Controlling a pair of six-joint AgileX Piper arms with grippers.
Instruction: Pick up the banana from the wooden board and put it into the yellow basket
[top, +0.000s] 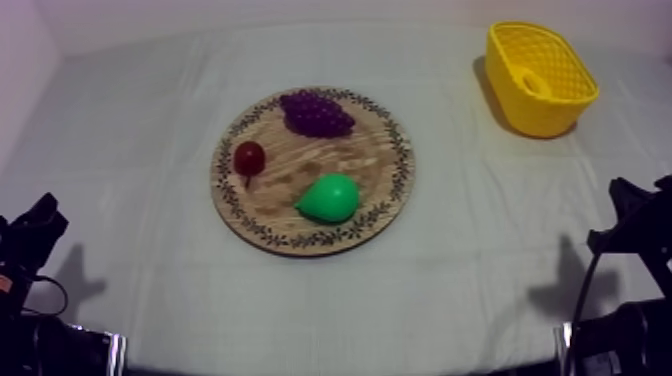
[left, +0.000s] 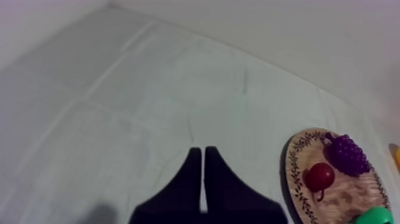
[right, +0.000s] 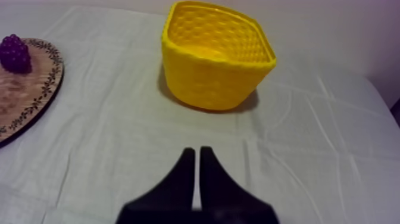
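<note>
One round wooden board (top: 290, 188); yellow lattice basket (top: 541, 114).

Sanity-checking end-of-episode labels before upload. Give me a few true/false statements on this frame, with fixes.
1. The banana lies on the wooden board. False: the board holds the grapes, the small red fruit and the pear, and no banana.
2. The yellow basket stands at the table's right side, off the board. True.
3. The left gripper has its jaws wide open. False: they lie together, shut on nothing.
4. The right gripper points toward the basket, jaws shut and empty. True.
</note>
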